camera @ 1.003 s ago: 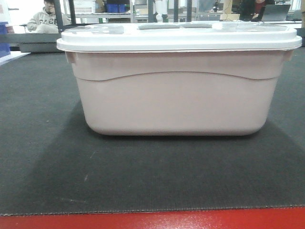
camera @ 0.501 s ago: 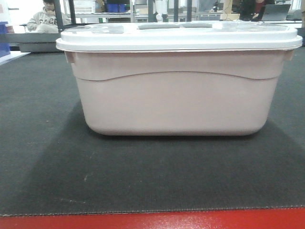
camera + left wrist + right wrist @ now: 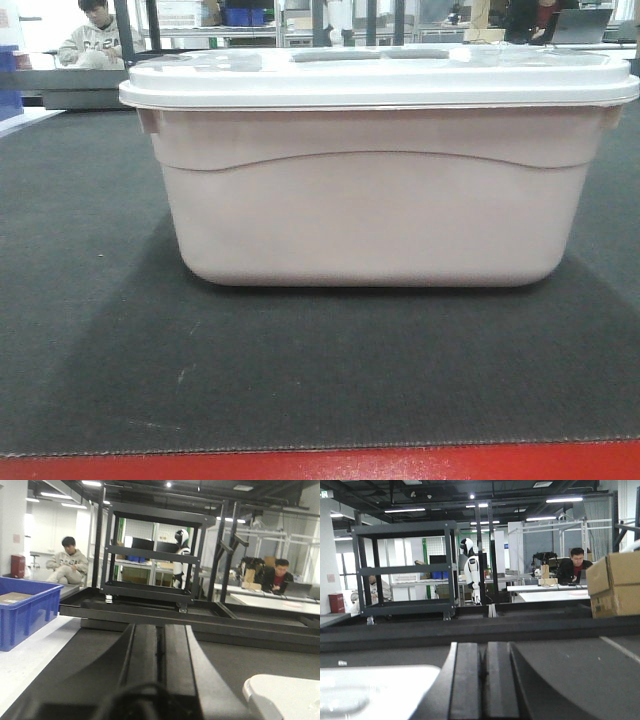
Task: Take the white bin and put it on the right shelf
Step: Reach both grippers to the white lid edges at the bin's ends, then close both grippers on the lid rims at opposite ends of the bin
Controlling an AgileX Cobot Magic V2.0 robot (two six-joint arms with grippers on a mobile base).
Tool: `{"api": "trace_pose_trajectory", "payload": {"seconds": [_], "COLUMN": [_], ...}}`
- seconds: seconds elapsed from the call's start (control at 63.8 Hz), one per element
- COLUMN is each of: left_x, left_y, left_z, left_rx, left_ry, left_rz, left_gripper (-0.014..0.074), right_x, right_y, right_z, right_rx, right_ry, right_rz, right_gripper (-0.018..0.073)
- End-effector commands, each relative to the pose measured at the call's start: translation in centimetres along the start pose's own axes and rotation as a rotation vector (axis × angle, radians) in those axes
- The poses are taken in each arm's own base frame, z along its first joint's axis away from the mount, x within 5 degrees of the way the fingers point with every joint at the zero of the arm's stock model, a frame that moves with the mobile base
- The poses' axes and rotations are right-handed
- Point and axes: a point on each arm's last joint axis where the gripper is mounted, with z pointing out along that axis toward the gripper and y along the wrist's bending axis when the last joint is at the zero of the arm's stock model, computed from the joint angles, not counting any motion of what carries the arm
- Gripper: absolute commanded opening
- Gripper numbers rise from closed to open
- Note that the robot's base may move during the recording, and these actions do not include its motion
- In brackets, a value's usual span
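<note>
The white bin (image 3: 370,200), a pale pinkish tub with a curved side ridge and a white lid (image 3: 380,80), stands on the dark mat and fills the middle of the front view. No gripper shows in that view. My left gripper (image 3: 160,630) is shut and empty, with a corner of the lid (image 3: 285,697) low to its right. The right gripper (image 3: 483,647) is also shut with nothing held, and the lid (image 3: 370,690) lies low to its left. The right shelf is out of view.
A blue crate (image 3: 27,610) sits on a white table at the left. Black racks (image 3: 150,555) stand behind the mat. A cardboard box (image 3: 615,582) is at the right. People sit at desks in the background. A red strip (image 3: 320,465) edges the mat's front.
The bin sits a few pixels lower and further right in the front view. The seated person in the background has shifted slightly.
</note>
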Motion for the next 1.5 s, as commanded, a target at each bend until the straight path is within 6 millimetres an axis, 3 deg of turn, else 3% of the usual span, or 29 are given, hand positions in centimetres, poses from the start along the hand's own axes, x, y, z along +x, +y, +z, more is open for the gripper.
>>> {"api": "trace_pose_trajectory", "payload": {"seconds": [0.0, 0.078, 0.157, 0.282, 0.392, 0.548, 0.736, 0.956, 1.112, 1.238, 1.363, 1.488], "left_x": [-2.7, -3.3, -3.3, -2.9, -2.3, -1.7, -1.9, -1.7, -0.7, 1.3, 3.8, 6.7], "left_y": [-0.3, -0.6, -0.9, -1.8, -2.6, -3.9, -5.5, -7.1, -5.1, -2.6, -1.0, -0.4], "left_z": [2.2, 4.0, 5.7, 7.7, 9.0, 11.2, 15.0, 19.9, 23.1, 25.0, 26.4, 27.5], "left_rx": [0.019, 0.038, 0.067, 0.128, 0.173, 0.228, 0.290, 0.548, 0.667, 0.739, 0.797, 0.823], "left_ry": [0.015, 0.069, 0.121, 0.200, 0.265, 0.430, 0.620, 0.799, 0.776, 0.778, 0.801, 0.865], "left_rz": [-0.012, -0.027, -0.055, -0.080, -0.113, -0.249, -0.296, -0.356, -0.554, -0.690, -0.764, -0.805], "left_gripper": [-0.0107, -0.0066, 0.0025, 0.0276, 0.0414, 0.0443, 0.0443, 0.0443, 0.0442, 0.0442, 0.0442, 0.0442], "right_x": [-3.3, -3.6, -3.2, -2.1, -0.9, -0.2, -1.3, -2.7, -3.8, -4.3, -4.0, -3.0], "right_y": [0.4, 0.4, 0.4, 0.3, 0.2, 0.5, 1.6, 3.0, 3.6, 3.4, 1.9, -1.1], "right_z": [2.1, 4.3, 6.3, 9.2, 10.7, 12.5, 15.4, 19.2, 21.0, 22.3, 23.5, 24.7], "right_rx": [0.001, 0.008, 0.016, 0.025, 0.030, 0.033, -0.009, -0.087, -0.150, -0.229, -0.337, -0.441], "right_ry": [-0.055, 0.000, 0.063, 0.192, 0.299, 0.445, 0.589, 0.743, 0.763, 0.801, 0.811, 0.802], "right_rz": [0.000, 0.000, 0.000, 0.001, 0.003, 0.116, 0.278, 0.399, 0.422, 0.494, 0.610, 0.725], "right_gripper": [0.0097, 0.0174, 0.0305, 0.0529, 0.0635, 0.0627, 0.0627, 0.0627, 0.0627, 0.0627, 0.0627, 0.0627]}}
